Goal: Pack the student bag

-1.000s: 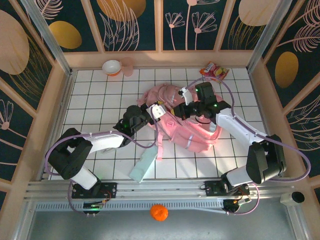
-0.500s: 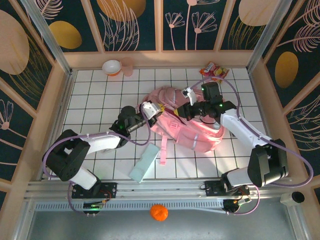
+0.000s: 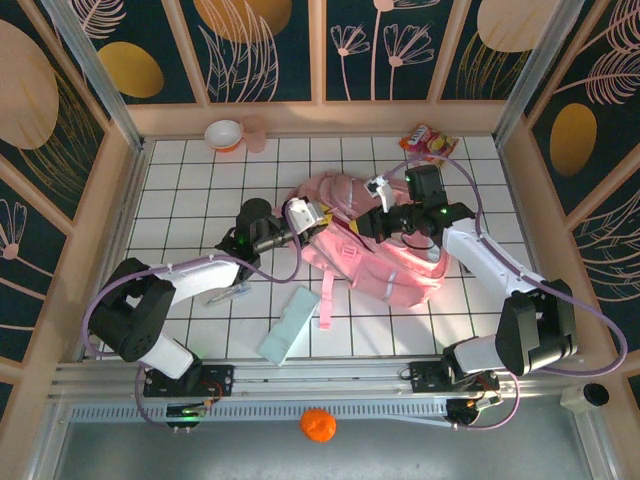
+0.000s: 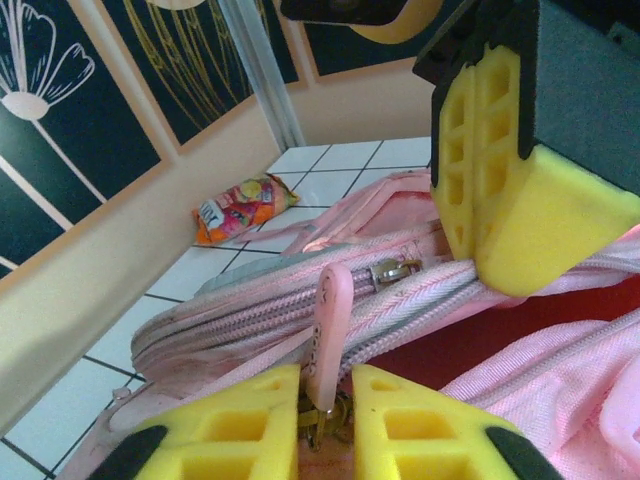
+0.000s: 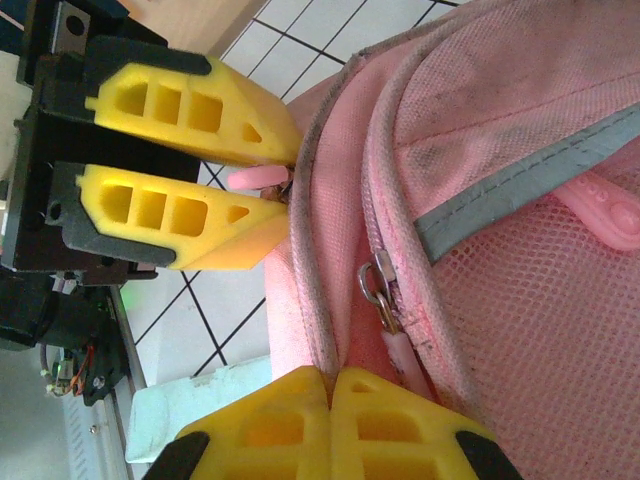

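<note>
The big soft pink cloth student bag lies crumpled in the middle of the white tiled counter, with ridged zips and netting showing. The right claw is pressed together on the bag's rim. The left claw has a smooth pink zip tag between its yellow fingers; I cannot tell if it pinches. Dark flowery walls stand around.

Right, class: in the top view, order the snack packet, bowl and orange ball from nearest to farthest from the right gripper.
From the right gripper:
1. Snack packet, far right corner of the table.
2. Bowl, far left corner.
3. Orange ball, on the near ledge in front of the arm bases.
</note>
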Available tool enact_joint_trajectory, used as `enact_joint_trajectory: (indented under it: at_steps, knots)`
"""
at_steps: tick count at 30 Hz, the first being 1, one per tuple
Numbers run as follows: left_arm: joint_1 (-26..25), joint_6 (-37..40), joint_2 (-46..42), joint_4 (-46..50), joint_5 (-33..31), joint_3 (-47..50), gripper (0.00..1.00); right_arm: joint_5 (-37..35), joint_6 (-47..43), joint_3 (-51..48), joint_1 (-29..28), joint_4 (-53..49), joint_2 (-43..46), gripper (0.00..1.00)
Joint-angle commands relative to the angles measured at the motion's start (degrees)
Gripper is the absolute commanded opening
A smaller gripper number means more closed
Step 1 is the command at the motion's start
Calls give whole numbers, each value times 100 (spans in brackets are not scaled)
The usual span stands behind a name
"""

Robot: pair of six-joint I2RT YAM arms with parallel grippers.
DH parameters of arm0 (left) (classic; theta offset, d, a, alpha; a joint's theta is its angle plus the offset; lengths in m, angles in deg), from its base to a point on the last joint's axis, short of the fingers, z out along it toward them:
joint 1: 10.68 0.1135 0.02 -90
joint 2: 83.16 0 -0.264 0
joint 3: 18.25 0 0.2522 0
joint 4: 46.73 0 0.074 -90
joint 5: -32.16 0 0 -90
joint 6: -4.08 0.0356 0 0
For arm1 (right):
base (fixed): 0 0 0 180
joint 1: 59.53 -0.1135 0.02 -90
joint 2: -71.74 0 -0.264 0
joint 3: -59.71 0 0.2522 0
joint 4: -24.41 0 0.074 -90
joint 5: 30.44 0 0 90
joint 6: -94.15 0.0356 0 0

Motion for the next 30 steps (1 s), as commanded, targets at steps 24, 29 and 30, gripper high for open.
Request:
enact_joint_trajectory:
  at_steps: [24,29,30]
  knots:
    - [-265,299,246,334,1375,-492,30,441,-92,156,-90,305,87,0]
    - [-334,418,201,359,1331,-551,35,458,-79,180,-103,326,42,0]
    - [-345,432,200,359,1331,-566,35,467,-79,189,-110,331,28,0]
